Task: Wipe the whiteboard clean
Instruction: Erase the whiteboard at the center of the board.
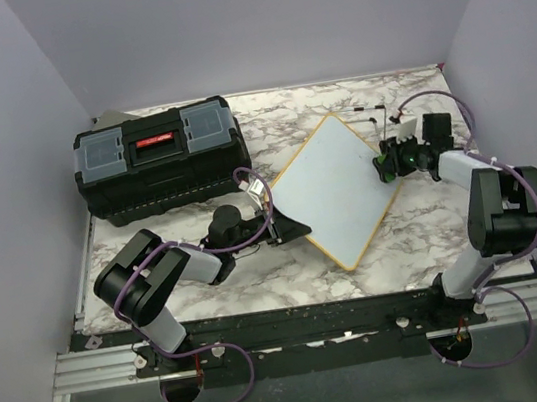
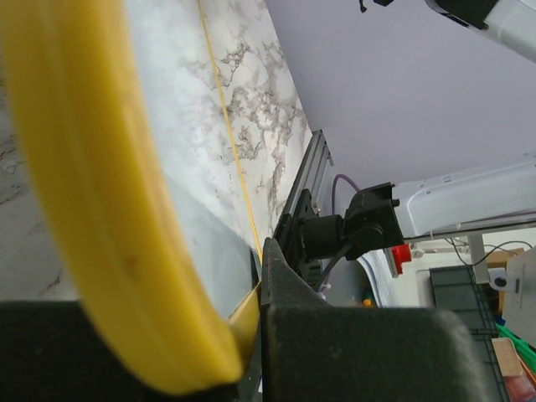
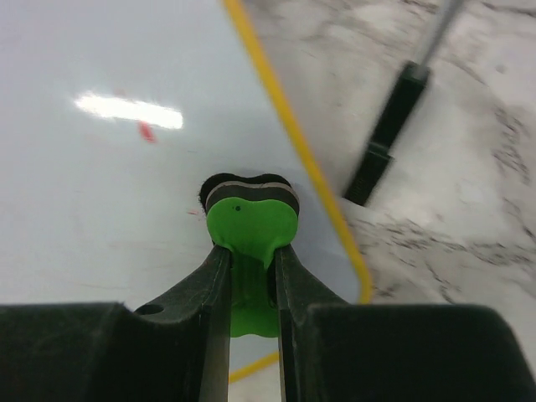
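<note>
The whiteboard (image 1: 337, 186) lies turned like a diamond on the marble table, white face up, with a yellow frame. My left gripper (image 1: 288, 226) is shut on its left corner; in the left wrist view (image 2: 251, 335) the blurred yellow frame (image 2: 92, 209) sits between the jaws. My right gripper (image 1: 389, 161) is shut on a green eraser with a black felt pad (image 3: 251, 222), held against the board near its right corner. In the right wrist view the gripper (image 3: 251, 260) is over the board face (image 3: 100, 218), where a small red mark (image 3: 146, 131) remains.
A black toolbox with grey lid compartments (image 1: 161, 156) stands at the back left, close to the board's left side. A thin black-and-silver pen-like object (image 3: 389, 134) lies on the marble just beyond the board's right edge. Purple-grey walls enclose the table.
</note>
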Robot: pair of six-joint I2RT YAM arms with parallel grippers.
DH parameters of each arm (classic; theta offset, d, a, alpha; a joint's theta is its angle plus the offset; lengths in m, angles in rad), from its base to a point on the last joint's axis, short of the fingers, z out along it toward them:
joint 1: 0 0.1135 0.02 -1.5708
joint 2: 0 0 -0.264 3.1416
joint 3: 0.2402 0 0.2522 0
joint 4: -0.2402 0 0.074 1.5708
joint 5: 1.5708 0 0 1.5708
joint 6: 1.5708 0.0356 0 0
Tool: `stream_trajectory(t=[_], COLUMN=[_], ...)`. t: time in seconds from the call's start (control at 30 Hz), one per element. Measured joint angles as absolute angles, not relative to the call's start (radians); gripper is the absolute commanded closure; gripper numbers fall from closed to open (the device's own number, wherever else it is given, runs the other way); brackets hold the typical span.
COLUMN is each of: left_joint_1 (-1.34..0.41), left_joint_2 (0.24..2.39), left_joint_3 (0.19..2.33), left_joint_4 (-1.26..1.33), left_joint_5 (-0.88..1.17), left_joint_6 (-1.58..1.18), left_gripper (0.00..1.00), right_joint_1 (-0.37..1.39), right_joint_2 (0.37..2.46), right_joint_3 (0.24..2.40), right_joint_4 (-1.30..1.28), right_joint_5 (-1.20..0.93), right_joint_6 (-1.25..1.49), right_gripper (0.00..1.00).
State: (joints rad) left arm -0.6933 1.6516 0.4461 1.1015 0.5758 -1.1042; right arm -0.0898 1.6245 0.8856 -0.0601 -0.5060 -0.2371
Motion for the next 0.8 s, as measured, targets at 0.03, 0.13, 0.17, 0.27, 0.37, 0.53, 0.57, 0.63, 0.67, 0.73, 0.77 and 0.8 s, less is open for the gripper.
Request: stream_trajectory(t=[0.03,0.13,0.17,0.27,0.37,0.53,0.57,0.63,0.67,0.73,0.77,0.8], left_joint_1=[-0.694,-0.694,-0.694,-0.694,-0.694,-0.694,-0.694,-0.694,-0.694,-0.694,-0.694,-0.694], left_joint_2=[1.652,1.652,1.652,1.652,1.652,1.652,1.652,1.651,1.651,1.651,1.651,1.651], left_joint_3=[0.446,0.446,0.446,0.446,0.446,0.446,0.446,0.446,0.446,0.446,0.446,0.446], left_joint_4=[1.101,1.102,1.102,1.102,1.102,1.102,1.102,1.102,1.102,1.1,1.099,1.098], left_joint_5=[0.576,0.576,0.576,0.577,0.577,0.576,0.576,0.576,0.576,0.577,0.577,0.578], left_joint_6=[-1.104,-1.104,-1.104,-1.104,-1.105,-1.106,-1.105,-1.105,-1.103,-1.097,-1.095,-1.094], left_gripper=[1.0,1.0,1.0,1.0,1.0,1.0,1.0,1.0,1.0,1.0,1.0,1.0], right_joint_1=[-0.115,-0.173,-0.18,-0.178,-0.171,-0.109,-0.096,-0.079,-0.076,-0.073,-0.071,-0.068], right_joint_2=[1.64,1.676,1.679,1.679,1.679,1.659,1.655,1.652,1.652,1.652,1.653,1.656], right_joint_3=[0.891,0.899,0.899,0.899,0.899,0.899,0.899,0.904,0.908,0.915,0.921,0.933], right_joint_4=[-0.06,-0.063,-0.066,-0.068,-0.067,-0.035,-0.023,-0.012,-0.01,-0.01,-0.012,-0.019], right_joint_5=[-0.502,-0.485,-0.483,-0.484,-0.485,-0.498,-0.507,-0.526,-0.537,-0.556,-0.57,-0.583], right_joint_6=[-0.245,-0.287,-0.297,-0.316,-0.315,-0.279,-0.268,-0.25,-0.242,-0.228,-0.223,-0.218], right_gripper=[0.99,0.99,0.99,0.99,0.99,0.99,0.99,0.99,0.99,0.99,0.99,0.99])
